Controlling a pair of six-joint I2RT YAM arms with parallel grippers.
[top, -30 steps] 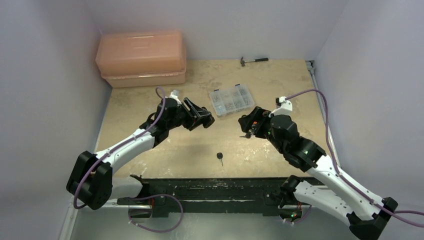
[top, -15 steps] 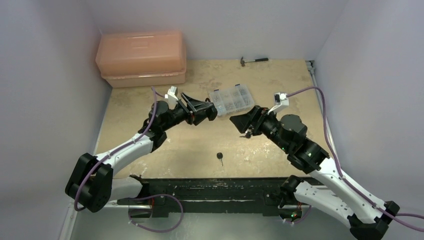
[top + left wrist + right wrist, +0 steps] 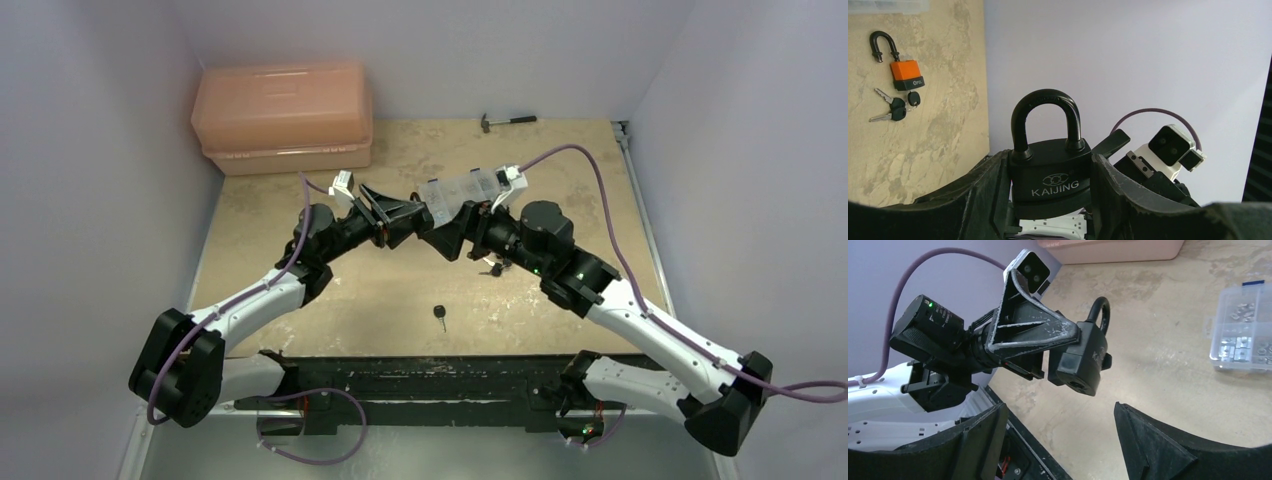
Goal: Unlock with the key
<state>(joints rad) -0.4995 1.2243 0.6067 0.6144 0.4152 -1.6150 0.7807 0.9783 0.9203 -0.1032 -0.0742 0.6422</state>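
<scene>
My left gripper is shut on a black padlock marked KAIJING and holds it on its side in the air, shackle closed. In the right wrist view the padlock shows its keyhole end toward my right gripper, which is open and empty a short way from it. In the top view the left gripper and the right gripper nearly meet above the table's middle. The key, black-headed with a short blade, lies alone on the table near the front edge, below both grippers.
An orange padlock with a bunch of keys lies on the table. A clear parts box sits behind the grippers. A pink toolbox stands at the back left and a small hammer at the back.
My right arm has swung left until its open jaws face the padlock in my left gripper. The left gripper has lifted and turned slightly. The key has not moved.
</scene>
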